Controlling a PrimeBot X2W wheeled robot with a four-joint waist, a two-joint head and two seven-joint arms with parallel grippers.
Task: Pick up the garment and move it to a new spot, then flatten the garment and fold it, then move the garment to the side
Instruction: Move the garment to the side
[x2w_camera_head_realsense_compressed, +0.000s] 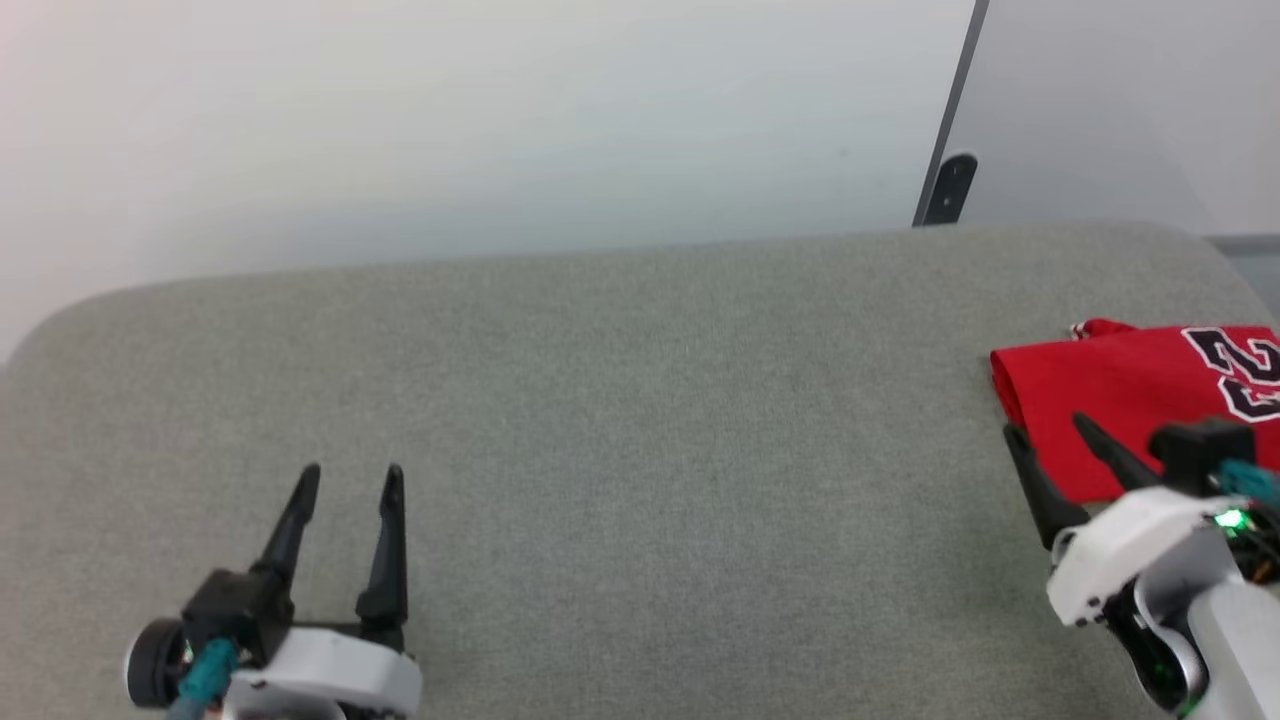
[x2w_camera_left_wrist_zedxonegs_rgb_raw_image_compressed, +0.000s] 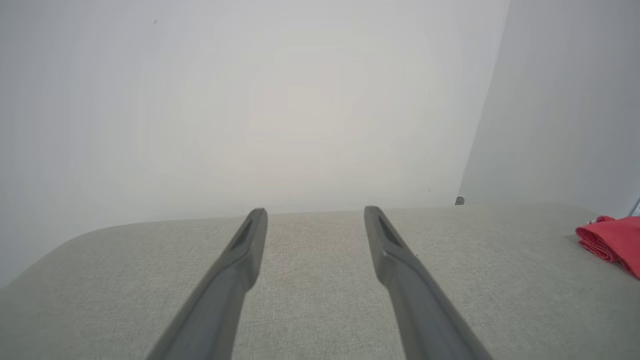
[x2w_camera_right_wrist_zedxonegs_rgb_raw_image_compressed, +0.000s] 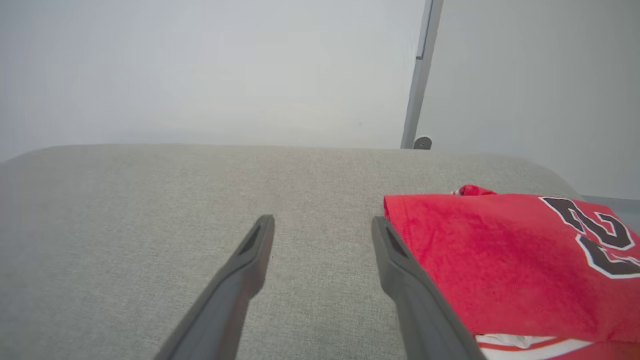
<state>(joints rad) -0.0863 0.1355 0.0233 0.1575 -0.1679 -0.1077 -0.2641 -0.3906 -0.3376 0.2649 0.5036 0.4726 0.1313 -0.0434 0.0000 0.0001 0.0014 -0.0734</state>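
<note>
The garment (x2w_camera_head_realsense_compressed: 1130, 400) is a red jersey, folded into a flat block with a black, white-edged number on top, lying at the right end of the grey cushioned surface (x2w_camera_head_realsense_compressed: 640, 430). It also shows as the garment (x2w_camera_right_wrist_zedxonegs_rgb_raw_image_compressed: 505, 260) with white striped trim at its near edge, and as a red folded edge of the garment (x2w_camera_left_wrist_zedxonegs_rgb_raw_image_compressed: 610, 242) at the far right. My right gripper (x2w_camera_head_realsense_compressed: 1050, 425) is open, its fingers over the garment's left edge, nothing between them. My left gripper (x2w_camera_head_realsense_compressed: 350, 475) stands open and empty at the lower left, far from the garment.
A pale wall runs behind the surface. A grey vertical rail with a dark foot (x2w_camera_head_realsense_compressed: 945, 190) stands at the back right. The surface's rounded ends fall away at the far left and right.
</note>
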